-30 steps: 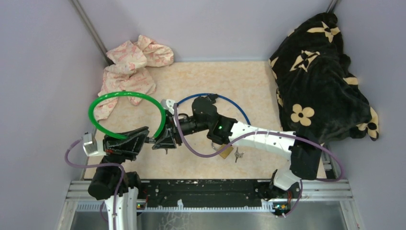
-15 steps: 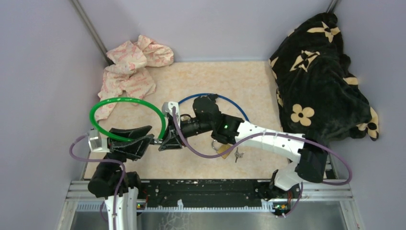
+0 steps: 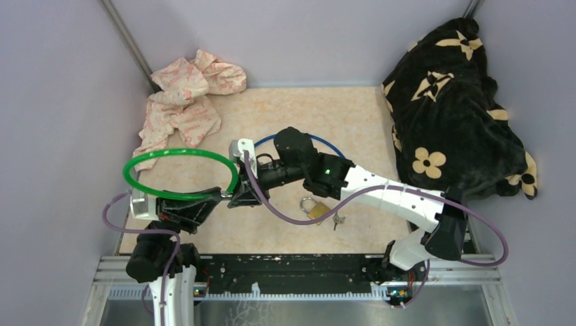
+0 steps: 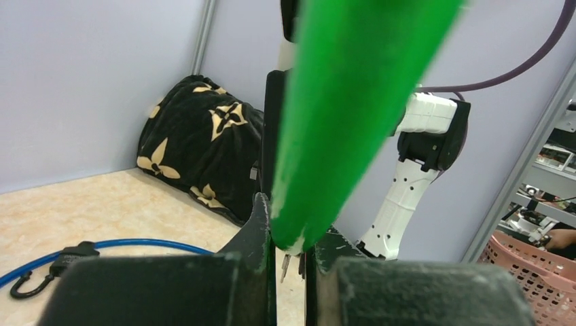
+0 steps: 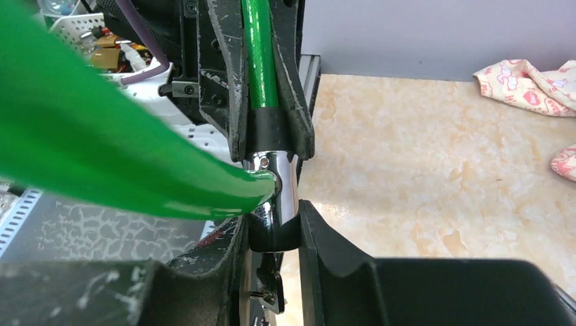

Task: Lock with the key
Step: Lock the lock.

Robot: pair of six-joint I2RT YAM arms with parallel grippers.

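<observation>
Rail: dark metal strip [image 3: 292, 268] at the near edge, where both my arms are bolted.
Padlock [image 3: 314, 208]: brass, lying on the table just beside my right forearm, with a small bunch of keys [image 3: 337, 219] at its right side.
Blue cable: a loop lying flat on the table [image 4: 146, 242]; my right arm crosses above it and hides part of it.
Pink cloth: crumpled in the far left corner [image 3: 183, 102].
Blanket: black with cream flowers, heaped against the far right wall [image 3: 448, 109].
Left pincer: clamped [image 3: 216, 198] on the green cable [image 4: 339, 102] right where it enters the black collar; fingers tight on both sides.
Right pincer: closed [image 5: 273, 231] around the chrome lock cylinder [image 5: 275, 183], facing my left pincer, the two almost tip to tip.
Green cable loop: held off the table, arching out to the left between both pincers.
Key: a small metal one hangs below the cylinder [image 5: 267, 297]; I cannot tell whether it sits in the keyhole.
Table: beige, marbled top [image 3: 306, 109].
Room: plain lilac walls [image 3: 306, 41] on three sides.
</observation>
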